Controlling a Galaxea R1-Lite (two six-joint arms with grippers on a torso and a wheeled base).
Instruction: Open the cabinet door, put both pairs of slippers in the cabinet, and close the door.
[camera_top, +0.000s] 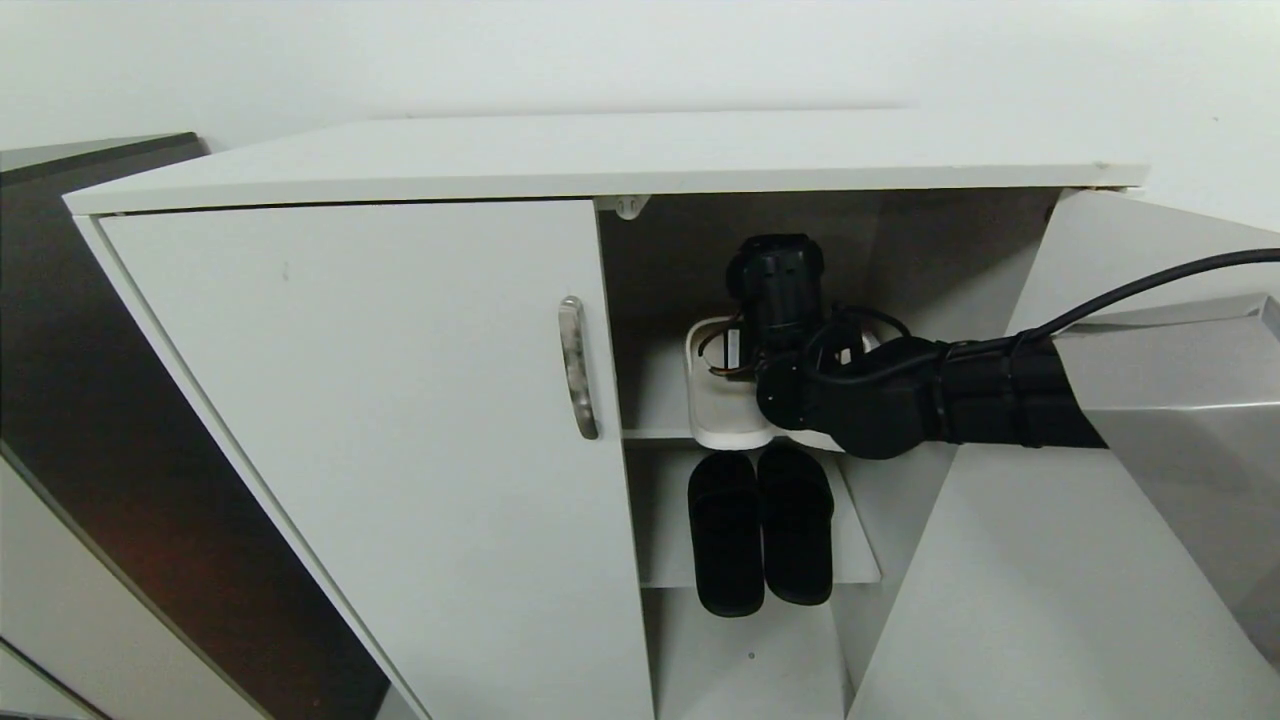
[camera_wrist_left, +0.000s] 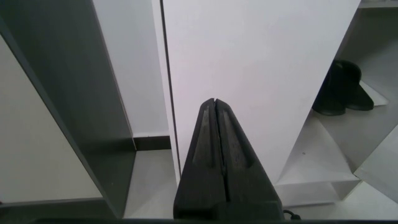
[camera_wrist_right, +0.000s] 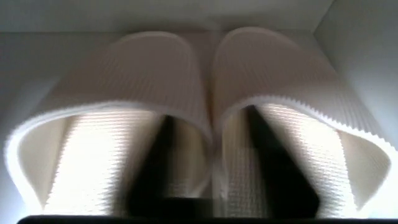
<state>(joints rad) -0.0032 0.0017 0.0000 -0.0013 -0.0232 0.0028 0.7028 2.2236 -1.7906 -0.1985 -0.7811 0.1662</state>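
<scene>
Head view: right arm inside the cabinet (camera_top: 600, 160), its right door (camera_top: 1050, 560) swung open and its left door (camera_top: 380, 400) closed.
The white slippers (camera_top: 725, 415) lie side by side on the upper shelf (camera_top: 655, 400), and the black slippers (camera_top: 760, 530) sit as a pair on the shelf below (camera_top: 660, 540), heels jutting over its front edge. The right pincer (camera_wrist_right: 209, 124) is spread open, one of its fingers (camera_wrist_right: 158, 155) inside each white slipper with their adjoining sides between. The left pincer (camera_wrist_left: 214, 143) is closed on nothing, low down in front of the left door.
</scene>
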